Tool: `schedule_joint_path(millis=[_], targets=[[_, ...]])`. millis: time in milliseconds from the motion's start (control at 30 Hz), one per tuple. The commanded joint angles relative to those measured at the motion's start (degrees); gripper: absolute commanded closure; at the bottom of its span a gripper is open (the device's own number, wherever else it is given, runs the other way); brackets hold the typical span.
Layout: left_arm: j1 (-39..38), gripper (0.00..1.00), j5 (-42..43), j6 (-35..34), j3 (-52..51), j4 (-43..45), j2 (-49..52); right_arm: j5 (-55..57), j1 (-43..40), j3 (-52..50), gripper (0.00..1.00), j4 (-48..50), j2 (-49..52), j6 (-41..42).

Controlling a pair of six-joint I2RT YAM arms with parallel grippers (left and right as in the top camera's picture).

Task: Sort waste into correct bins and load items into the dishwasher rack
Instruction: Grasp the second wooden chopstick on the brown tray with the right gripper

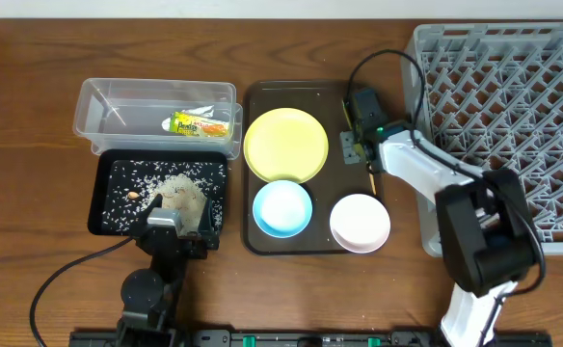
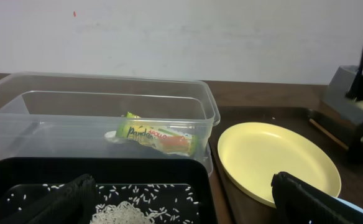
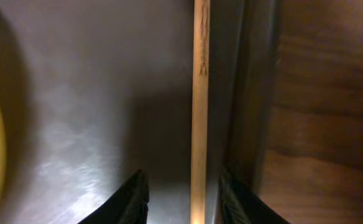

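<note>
Wooden chopstick [image 3: 199, 93] lies between my right gripper's [image 3: 183, 180] closing fingers [image 3: 128, 202]. Near the desk's [image 1: 31, 116] front edge, my left gripper [image 2: 181, 180] gapes over the black tray [image 2: 76, 163].

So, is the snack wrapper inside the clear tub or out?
In. The snack wrapper lies inside the clear tub, visible through its wall in the left wrist view.

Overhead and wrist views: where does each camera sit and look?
Overhead: above the table, looking down at tub, black tray, brown tray, rack; left arm and right arm show.
Left wrist: low over the black tray, facing the wrapper in the tub; its end effector fingers show.
Right wrist: close above the brown tray, facing down at a chopstick between its fingers.
Shared: the yellow plate, overhead and left wrist.
</note>
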Motion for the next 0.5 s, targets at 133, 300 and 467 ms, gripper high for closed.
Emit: schedule_joint_path(millis=[133,300,467], targets=[[0.3,0.08,-0.5,1.0,-1.0,-2.2,-0.4,-5.1,-1.0,-0.2,0.96,-1.6,1.3,0.9],[0.3,0.08,-0.5,1.0,-1.0,-2.3,-0.4,-12.5,-1.0,0.7,0.99,-3.9,-4.5,0.9],[0.3,0.08,-0.5,1.0,-1.0,-2.2,-0.4,-12.9,-3.6,1.9,0.99,-8.1,-16.7,0.0]])
